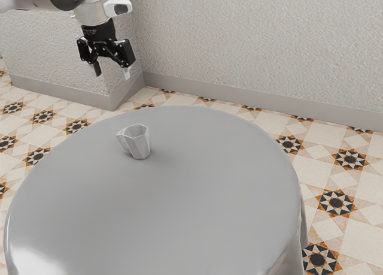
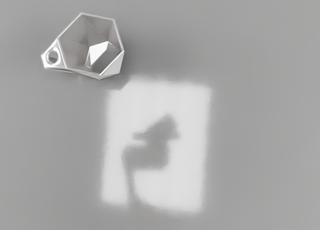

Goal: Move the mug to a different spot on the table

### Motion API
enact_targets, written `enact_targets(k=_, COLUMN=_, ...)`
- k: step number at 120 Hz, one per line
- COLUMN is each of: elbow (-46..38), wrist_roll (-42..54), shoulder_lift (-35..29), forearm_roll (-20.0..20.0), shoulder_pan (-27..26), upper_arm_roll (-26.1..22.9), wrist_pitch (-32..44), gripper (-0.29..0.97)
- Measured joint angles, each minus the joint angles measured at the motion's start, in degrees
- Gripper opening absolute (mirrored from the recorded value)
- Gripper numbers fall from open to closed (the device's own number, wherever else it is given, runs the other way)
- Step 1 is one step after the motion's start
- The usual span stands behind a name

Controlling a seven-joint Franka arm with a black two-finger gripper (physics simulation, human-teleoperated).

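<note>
Patterned tiles (image 1: 350,158) in cream, orange and black cover the floor around a round grey table (image 1: 179,197), and a rough pale wall (image 1: 269,35) with a grey skirting (image 1: 281,99) runs behind it.

On the table stands the mug (image 1: 134,141), white and faceted, upright with its mouth up. It sits on the table's far part, toward the exterior view's left, well in from the rim.

High above the table's far edge, at the exterior view's upper left, hangs the gripper (image 1: 112,71). Its black fingers (image 1: 97,67) point down and stand apart, with nothing between them. It is well apart from the mug, higher and farther back.

From the wrist view, the mug (image 2: 87,45) is seen from above: angular rim, hollow inside, and a small ring handle (image 2: 51,56) sticking out from one side. It lies off to one side of the hand, not under it. Beside the mug on the table (image 2: 260,64) is a bright rectangular patch (image 2: 185,120), just touching the mug's shadow at one corner. A dark shadow (image 2: 152,147) falls inside that patch.
</note>
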Motion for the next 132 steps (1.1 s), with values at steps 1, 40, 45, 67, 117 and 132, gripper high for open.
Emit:
enact_targets(k=1, elbow=0.00, wrist_roll=-0.01, shoulder_lift=0.03, forearm_roll=0.01, shoulder_pan=0.01, upper_arm_roll=0.00, wrist_pitch=0.01, gripper=0.68)
enact_targets(k=40, elbow=-0.04, wrist_roll=-4.52, shoulder_lift=-0.11, forearm_roll=0.01, shoulder_pan=0.22, upper_arm_roll=3.23, wrist_pitch=-0.05, gripper=0.68)
enact_targets(k=45, elbow=-0.29, wrist_roll=-6.35, shoulder_lift=-0.32, forearm_roll=0.03, shoulder_pan=0.07, upper_arm_roll=3.69, wrist_pitch=0.20, gripper=0.68)
enact_targets(k=67, elbow=-7.61, wrist_roll=-20.24, shoulder_lift=-3.72, forearm_roll=-1.39, shoulder_pan=-0.08, upper_arm_roll=4.62, wrist_pitch=5.43, gripper=0.68)
enact_targets(k=117, elbow=-21.90, wrist_roll=-51.00, shoulder_lift=-0.73, forearm_roll=-3.74, shoulder_pan=-0.13, upper_arm_roll=9.86, wrist_pitch=19.53, gripper=0.68)
enact_targets(k=132, elbow=-19.94, wrist_roll=-57.23, shoulder_lift=3.79, forearm_roll=-5.50, shoulder_pan=0.04, upper_arm_roll=11.63, wrist_pitch=22.51, gripper=0.68)
